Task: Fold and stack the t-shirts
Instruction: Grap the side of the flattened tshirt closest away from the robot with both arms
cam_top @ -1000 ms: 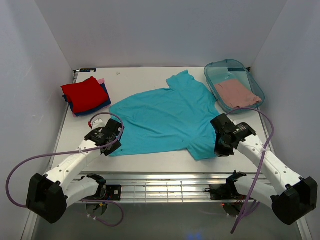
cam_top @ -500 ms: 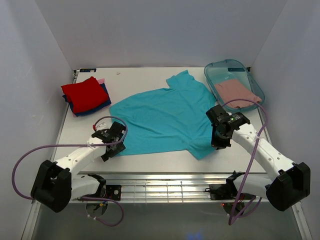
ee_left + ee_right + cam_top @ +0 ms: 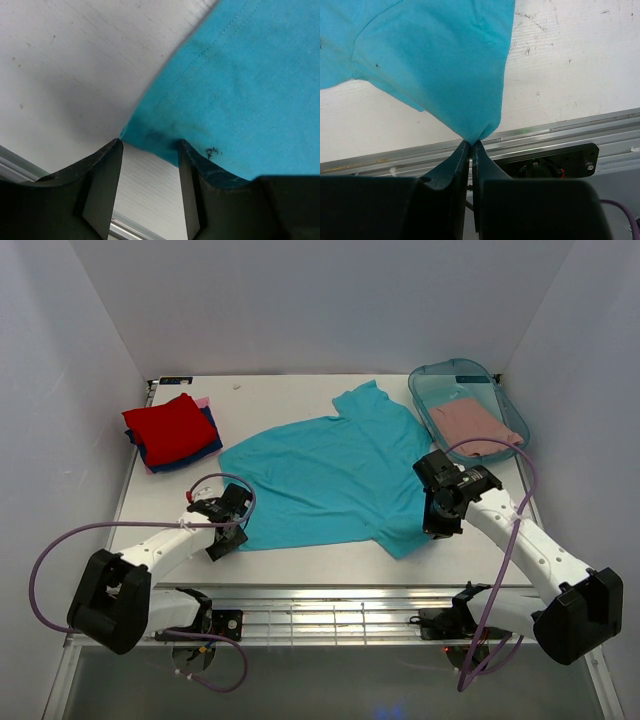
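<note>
A large teal t-shirt (image 3: 330, 475) lies spread flat mid-table. My left gripper (image 3: 228, 532) is at its near-left hem corner. In the left wrist view the left gripper (image 3: 150, 142) stands open, and the teal t-shirt's (image 3: 240, 90) corner pokes between the fingertips without being clamped. My right gripper (image 3: 435, 528) is shut on the shirt's near-right edge. The right wrist view shows the cloth (image 3: 435, 65) bunched into the closed right gripper (image 3: 471, 142). A folded red t-shirt (image 3: 168, 427) tops a stack over a dark blue one (image 3: 190, 454) and a pink one (image 3: 203, 401).
A translucent teal tub (image 3: 440, 372) at the back right holds a folded dusty-pink t-shirt (image 3: 472, 425). The table's near edge with its metal rails (image 3: 330, 615) runs just on the near side of both grippers. White walls enclose the table on three sides.
My left gripper has come down onto the shirt's near-left corner. My right gripper has shifted slightly left and away with the cloth, then stayed still.
</note>
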